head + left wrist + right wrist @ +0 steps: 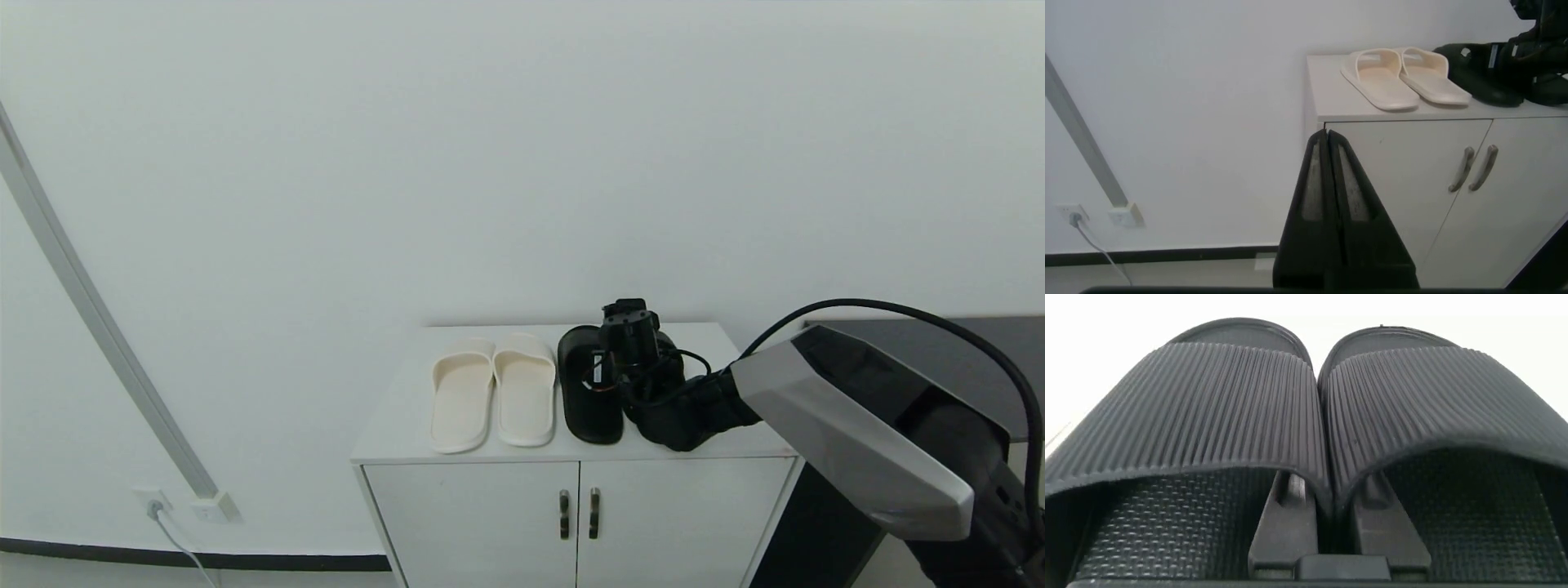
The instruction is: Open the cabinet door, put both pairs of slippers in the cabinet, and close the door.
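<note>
The right gripper (1331,527) pinches the black slippers' (1208,400) inner sides at the straps; the left gripper (1328,147) is pressed together, empty. That shared pinch could drop one slipper, and the doors (473,514) are shut.

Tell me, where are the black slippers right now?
In the head view the black slippers sit on the white cabinet, toward its right side, close beside the white slippers, with the right end effector tucked under their straps.

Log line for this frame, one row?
cabinet doors shut | white slippers on top | right claw shut on black slippers, inner sides | left claw shut, empty
</note>
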You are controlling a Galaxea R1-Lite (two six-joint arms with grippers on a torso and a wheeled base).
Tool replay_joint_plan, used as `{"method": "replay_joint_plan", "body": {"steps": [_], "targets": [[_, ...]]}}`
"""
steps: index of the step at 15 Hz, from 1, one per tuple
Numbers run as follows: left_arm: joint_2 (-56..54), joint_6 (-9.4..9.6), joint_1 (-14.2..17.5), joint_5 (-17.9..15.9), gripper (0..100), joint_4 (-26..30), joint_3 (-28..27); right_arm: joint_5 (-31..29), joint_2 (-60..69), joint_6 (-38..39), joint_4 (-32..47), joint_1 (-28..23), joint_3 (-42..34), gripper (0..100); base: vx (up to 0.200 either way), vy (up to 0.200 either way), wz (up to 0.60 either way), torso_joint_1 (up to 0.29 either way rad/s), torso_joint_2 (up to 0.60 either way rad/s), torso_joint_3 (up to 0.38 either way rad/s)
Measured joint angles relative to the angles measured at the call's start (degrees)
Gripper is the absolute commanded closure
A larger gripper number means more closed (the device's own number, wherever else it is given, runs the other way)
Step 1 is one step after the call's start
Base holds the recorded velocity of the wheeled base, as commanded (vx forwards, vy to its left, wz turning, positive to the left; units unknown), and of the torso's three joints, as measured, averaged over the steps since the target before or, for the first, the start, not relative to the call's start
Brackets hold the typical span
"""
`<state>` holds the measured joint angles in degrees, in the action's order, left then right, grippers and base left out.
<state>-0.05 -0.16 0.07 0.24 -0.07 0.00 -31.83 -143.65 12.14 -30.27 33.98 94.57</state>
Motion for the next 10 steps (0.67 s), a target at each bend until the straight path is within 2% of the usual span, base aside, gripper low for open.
{"method": "replay_joint_plan", "body": {"steps": [2, 4, 6, 10], "targets": [[0.0, -0.06, 0.0, 0.0, 100, 0.0, 0.0, 0.0, 2.3, 0.1, -0.4, 0.2, -3.1, 100, 0.0, 0.0, 0.0, 0.0, 0.0, 0.0], [0.0, -0.09, 0.0, 0.0, 100, 0.0, 0.0, 0.0, 7.4, 0.1, -2.3, 0.9, -9.8, 100, 0.0, 0.0, 0.0, 0.0, 0.0, 0.0], [0.0, 0.0, 0.0, 0.0, 100, 0.0, 0.0, 0.6, 13.9, 0.1, -4.8, 2.1, -19.4, 100, 0.0, 0.0, 0.0, 0.0, 0.0, 0.0], [0.0, 0.13, 0.0, -0.1, 100, 0.0, 0.0, 7.2, 29.3, -0.2, -9.7, 6.7, -43.2, 100, 0.0, 0.0, 0.0, 0.0, 0.0, 0.0]]}}
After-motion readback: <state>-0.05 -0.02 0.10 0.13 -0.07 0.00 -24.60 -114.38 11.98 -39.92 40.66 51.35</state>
